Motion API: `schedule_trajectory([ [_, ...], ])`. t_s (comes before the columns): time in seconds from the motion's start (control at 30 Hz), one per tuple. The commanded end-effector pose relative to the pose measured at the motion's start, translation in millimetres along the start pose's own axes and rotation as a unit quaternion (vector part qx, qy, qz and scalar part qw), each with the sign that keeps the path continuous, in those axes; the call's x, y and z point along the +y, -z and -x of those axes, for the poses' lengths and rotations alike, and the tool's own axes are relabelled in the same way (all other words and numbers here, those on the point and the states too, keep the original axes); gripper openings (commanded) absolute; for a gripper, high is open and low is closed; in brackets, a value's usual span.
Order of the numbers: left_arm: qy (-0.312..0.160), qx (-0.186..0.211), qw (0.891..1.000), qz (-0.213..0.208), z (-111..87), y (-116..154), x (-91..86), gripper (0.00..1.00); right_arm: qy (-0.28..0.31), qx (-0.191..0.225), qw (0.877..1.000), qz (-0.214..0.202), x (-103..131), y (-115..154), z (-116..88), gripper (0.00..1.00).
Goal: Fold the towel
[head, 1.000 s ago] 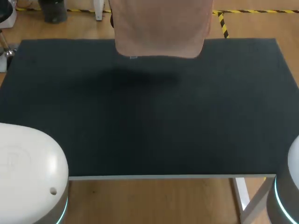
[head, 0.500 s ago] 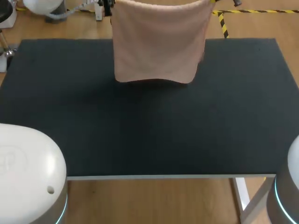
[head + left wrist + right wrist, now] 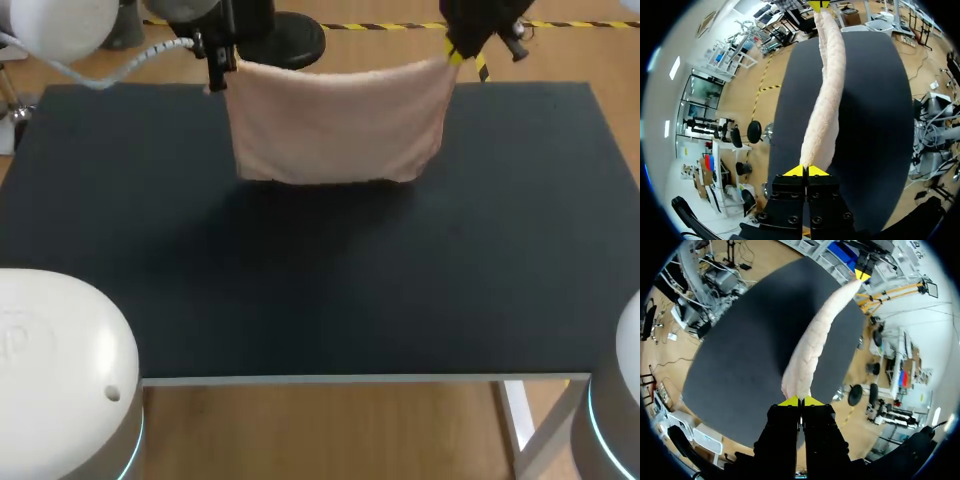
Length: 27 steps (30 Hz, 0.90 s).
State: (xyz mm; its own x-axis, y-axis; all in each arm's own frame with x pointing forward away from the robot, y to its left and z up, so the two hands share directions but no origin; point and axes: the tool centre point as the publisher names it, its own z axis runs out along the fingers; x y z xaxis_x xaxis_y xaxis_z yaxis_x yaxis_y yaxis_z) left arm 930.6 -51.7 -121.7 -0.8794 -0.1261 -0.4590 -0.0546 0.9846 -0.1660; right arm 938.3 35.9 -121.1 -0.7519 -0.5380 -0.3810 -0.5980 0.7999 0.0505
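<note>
Black-topped table [image 3: 320,290] spreads out beneath both of your arms. A pale pink towel [image 3: 335,125] hangs like a curtain between your two grippers, over the far part of the table. Its upper edge sags slightly from one gripper to the other. Its lower edge is close to the table top, but you cannot tell whether it touches. Your left gripper [image 3: 806,171] is clenched on one top corner, with the cloth pinched between its yellow tips. Your right gripper [image 3: 800,401] grasps the other top corner the same way. The towel stretches straight ahead of each gripper towards the other.
</note>
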Motion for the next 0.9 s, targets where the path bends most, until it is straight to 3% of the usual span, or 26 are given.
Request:
schedule_trajectory([
  [0.03, 0.003, 0.019, 1.0, 0.001, -18.0, 1.2, 5.2, 0.0, -0.001, 0.02, 1.0, 0.01, 8.0, -9.5, -20.8, 0.0],
  [0.27, 0.016, 0.079, 0.997, 0.021, -52.2, -29.0, 9.7, 0.0, -0.037, 0.058, 0.998, 0.006, 8.2, -48.6, -50.7, 0.0],
  [0.37, 0.018, 0.108, 0.993, 0.034, -62.4, -51.5, 13.5, 0.0, -0.052, 0.047, 0.997, -0.035, 1.8, -70.8, -56.4, 0.0],
  [0.7, 0.005, 0.123, 0.989, 0.079, -65.6, -117.0, 23.3, 0.0, -0.097, 0.046, 0.991, -0.075, -7.4, -128.6, -59.5, 0.0],
  [0.9, 0.009, 0.143, 0.987, 0.072, -74.1, -151.5, 18.3, 0.0, -0.117, 0.064, 0.987, -0.088, -14.3, -150.9, -68.5, 0.0],
])
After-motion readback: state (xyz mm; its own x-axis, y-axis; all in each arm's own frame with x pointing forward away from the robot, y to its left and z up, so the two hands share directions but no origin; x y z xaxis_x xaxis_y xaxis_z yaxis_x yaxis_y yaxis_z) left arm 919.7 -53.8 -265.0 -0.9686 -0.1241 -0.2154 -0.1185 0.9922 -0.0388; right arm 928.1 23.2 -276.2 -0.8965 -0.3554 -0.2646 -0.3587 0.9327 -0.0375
